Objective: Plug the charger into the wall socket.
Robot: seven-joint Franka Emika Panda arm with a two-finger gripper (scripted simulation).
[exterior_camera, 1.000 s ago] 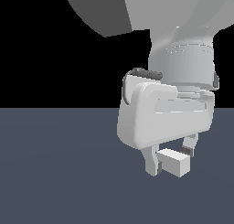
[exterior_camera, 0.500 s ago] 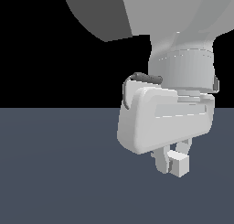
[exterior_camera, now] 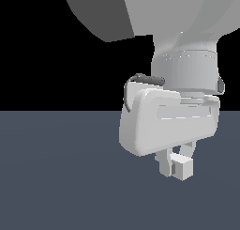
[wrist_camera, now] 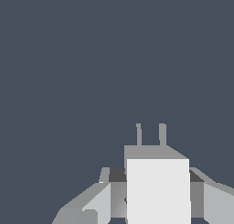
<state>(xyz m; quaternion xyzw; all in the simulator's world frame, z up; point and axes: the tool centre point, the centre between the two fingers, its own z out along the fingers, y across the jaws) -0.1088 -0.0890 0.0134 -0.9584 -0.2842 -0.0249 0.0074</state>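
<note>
— Dark slate floor (exterior_camera: 56, 177) under black; where's your charger?

— Held off the floor in my gripper (exterior_camera: 176, 162), at the exterior view's lower right. My fingers (exterior_camera: 165, 164) are clamped on both sides of the charger (wrist_camera: 158, 186).

— Prongs?

— Two short grey prongs (wrist_camera: 151, 134) point away from my wrist, toward bare floor.

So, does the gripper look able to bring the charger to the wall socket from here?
Cannot say yes. The gripper is closed on the charger, prongs pointing forward over bare floor, but no socket shows in either view, so the way to it cannot be judged.
</note>
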